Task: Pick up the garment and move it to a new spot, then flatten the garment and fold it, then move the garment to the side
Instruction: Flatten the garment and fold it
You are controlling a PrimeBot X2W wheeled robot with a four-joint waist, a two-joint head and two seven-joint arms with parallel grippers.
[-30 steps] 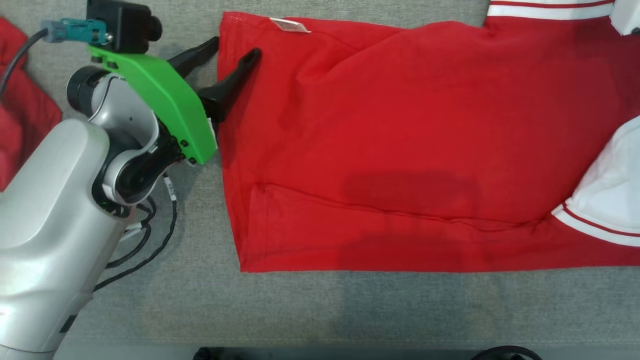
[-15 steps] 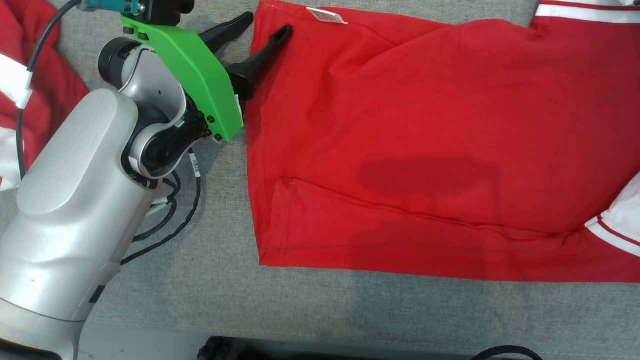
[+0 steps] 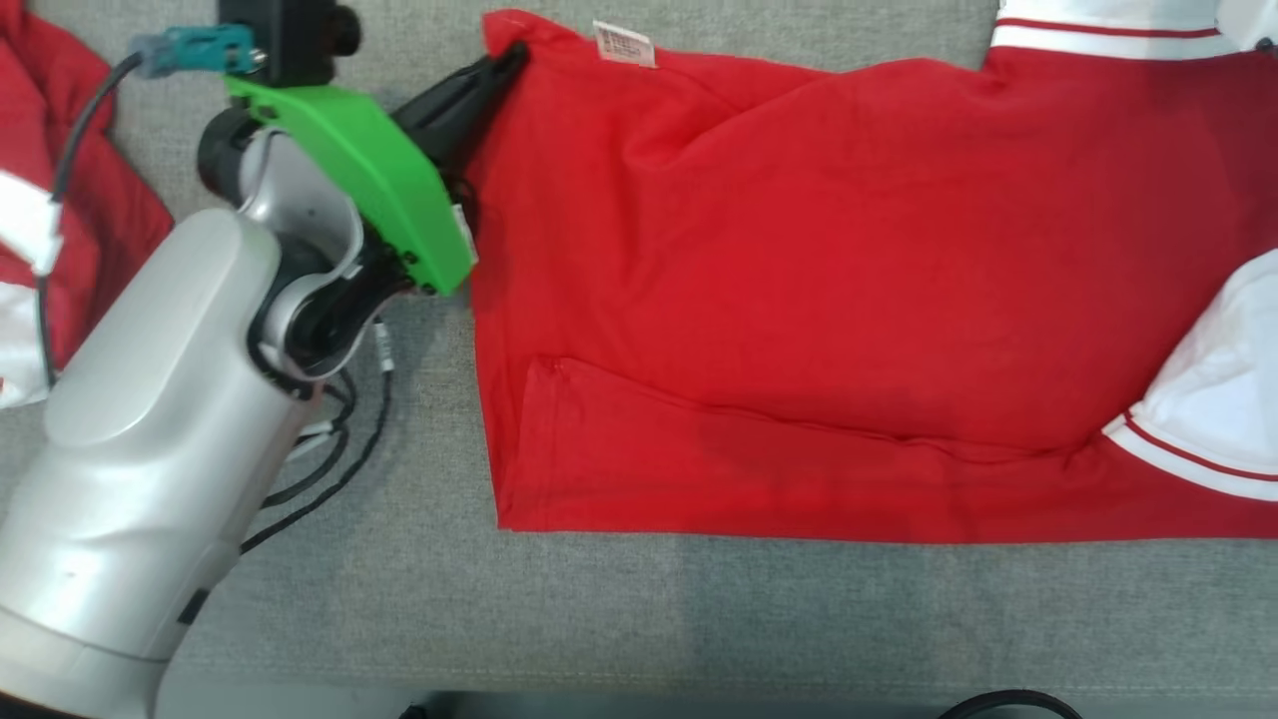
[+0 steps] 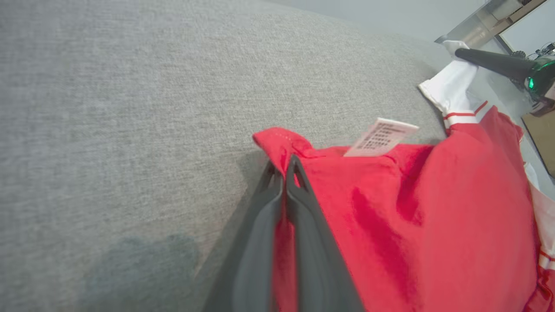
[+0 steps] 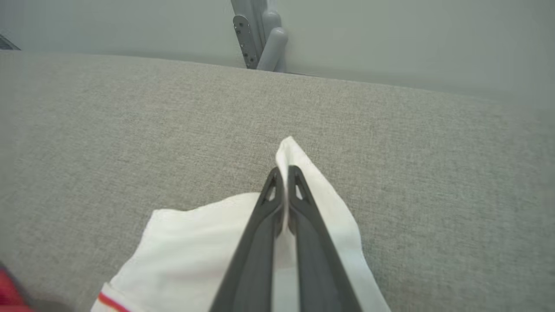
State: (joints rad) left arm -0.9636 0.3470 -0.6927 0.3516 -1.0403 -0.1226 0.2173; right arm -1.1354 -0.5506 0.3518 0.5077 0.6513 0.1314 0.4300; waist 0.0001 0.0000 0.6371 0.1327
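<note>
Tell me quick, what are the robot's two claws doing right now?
Left gripper: closed, pinching the red corner of the garment.
Right gripper: closed, pinching its white sleeve.

Red garment (image 3: 849, 280) — white, red-striped sleeves

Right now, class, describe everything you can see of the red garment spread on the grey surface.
The red garment looks like soft knit cloth, with white sleeves trimmed in red stripes and a white label near its far edge. It lies mostly flat on the grey fabric surface, its near strip folded over. The left claw is shut on its far left corner; the right claw pinches a white sleeve edge.
</note>
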